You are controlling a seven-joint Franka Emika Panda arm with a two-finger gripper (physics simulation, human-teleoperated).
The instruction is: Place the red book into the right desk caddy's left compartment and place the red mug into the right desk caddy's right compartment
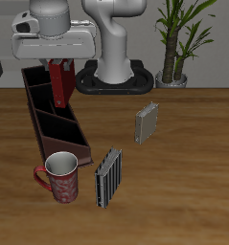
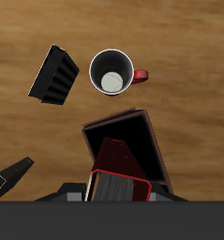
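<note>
Book and caddy are the pair that matters now. The red book hangs upright from the hand, its long side nearly vertical, and its lower edge is over the right desk caddy, toward the end that is farther back on the bench. From the outside camera I cannot tell if the edge is already between the walls or only above them. The wrist camera looks straight down past the book into a maroon section of the caddy, so the book seems to be lined up with an opening. The hand is closed on the book's top edge; the fingers themselves are mostly hidden by the body of the hand.

My judgement is that the coming move is a straight descent. For this the thin side of the book must stay parallel to the dividers, because the narrow sections leave little room.

The red mug stands upright on the bench just beside the caddy's near end, with its handle pointing sideways, to the left in the outside view. It is not yet placed. A black-and-grey striped book and a plain grey one stand apart from the caddy and play no role.
</note>
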